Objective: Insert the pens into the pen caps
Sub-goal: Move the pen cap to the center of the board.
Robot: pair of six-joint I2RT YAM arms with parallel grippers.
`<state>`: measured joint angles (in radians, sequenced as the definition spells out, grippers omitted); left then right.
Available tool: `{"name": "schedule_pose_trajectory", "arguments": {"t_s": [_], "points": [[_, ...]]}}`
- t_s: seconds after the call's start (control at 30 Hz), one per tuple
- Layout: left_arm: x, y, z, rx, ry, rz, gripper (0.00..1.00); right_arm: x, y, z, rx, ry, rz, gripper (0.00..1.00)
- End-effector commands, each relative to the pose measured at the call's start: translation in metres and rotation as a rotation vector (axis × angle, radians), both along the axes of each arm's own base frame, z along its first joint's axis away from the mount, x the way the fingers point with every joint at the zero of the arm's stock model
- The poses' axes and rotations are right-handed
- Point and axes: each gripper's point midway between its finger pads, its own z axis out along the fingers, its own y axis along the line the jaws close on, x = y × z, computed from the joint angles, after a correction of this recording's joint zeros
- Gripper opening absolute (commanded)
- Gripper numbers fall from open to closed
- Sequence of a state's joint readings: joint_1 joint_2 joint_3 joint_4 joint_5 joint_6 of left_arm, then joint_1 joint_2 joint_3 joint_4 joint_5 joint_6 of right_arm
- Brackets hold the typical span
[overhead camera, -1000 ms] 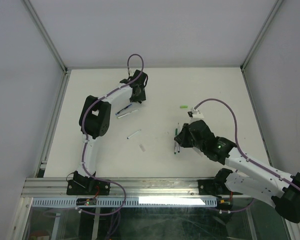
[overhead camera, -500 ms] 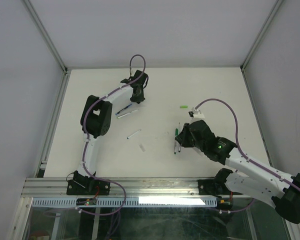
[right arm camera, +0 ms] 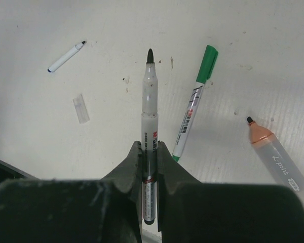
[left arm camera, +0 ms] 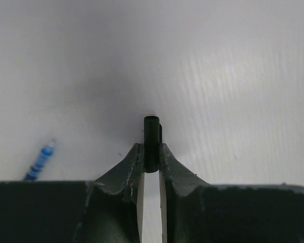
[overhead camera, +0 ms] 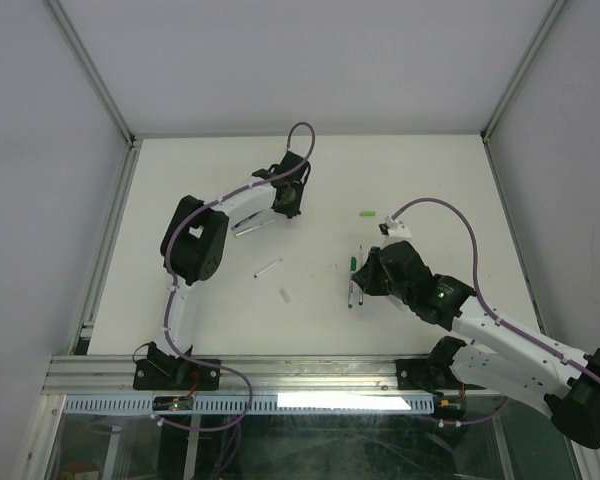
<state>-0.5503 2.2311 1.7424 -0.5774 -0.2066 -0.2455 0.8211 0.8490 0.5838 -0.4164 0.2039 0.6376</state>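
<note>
1. Two pincers, both clamped. The left pincer (left arm camera: 151, 152) was shut on a black cap (left arm camera: 151, 132), pinched by its near end so most of it stuck out past the fingertips. My guess is that keeps the far end free for a pen to go in.
2. The right pincer (right arm camera: 150, 152) was shut on a pen (right arm camera: 150, 96), gripped around the printed barrel. Its bare black tip pointed straight ahead, which looked ready to aim at a cap.
3. A green pen (right arm camera: 194, 109) lay ahead and just right of the right pincer, seemingly capped. An orange-tip pen (right arm camera: 273, 149) lay further right, with a clear cap (right arm camera: 81, 108) and a small pen (right arm camera: 66, 56) ahead-left.
4. Hard to call:
   - I couldn't tell if the black cap's far end was the open one.
   - The held pen's back end was buried between the jaws.
   - The orange-tip pen ran off the frame edge.
   - A blue pen (left arm camera: 40, 161) left of the left pincer was half hidden behind the pincer body.
   - From above, both catches were too small to make out.
</note>
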Motion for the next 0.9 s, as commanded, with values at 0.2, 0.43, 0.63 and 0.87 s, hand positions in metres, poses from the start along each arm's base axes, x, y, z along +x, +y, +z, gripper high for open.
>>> {"name": "schedule_pose_trajectory", "arguments": {"t_s": [0.2, 0.43, 0.63, 0.87], "points": [[-0.131, -0.063, 0.028, -0.111, 0.045, -0.349, 0.14, 0.008, -0.003, 0.015, 0.026, -0.048, -0.043, 0.00], [-0.211, -0.059, 0.023, -0.140, 0.120, -0.430, 0.21, 0.008, -0.007, 0.015, 0.016, -0.050, -0.052, 0.00], [-0.230, -0.043, 0.020, -0.112, 0.127, -0.439, 0.38, 0.009, -0.006, 0.014, 0.017, -0.045, -0.051, 0.00], [-0.225, -0.037, 0.015, -0.063, 0.116, -0.424, 0.47, 0.007, -0.005, 0.014, 0.023, -0.037, -0.050, 0.00]]}}
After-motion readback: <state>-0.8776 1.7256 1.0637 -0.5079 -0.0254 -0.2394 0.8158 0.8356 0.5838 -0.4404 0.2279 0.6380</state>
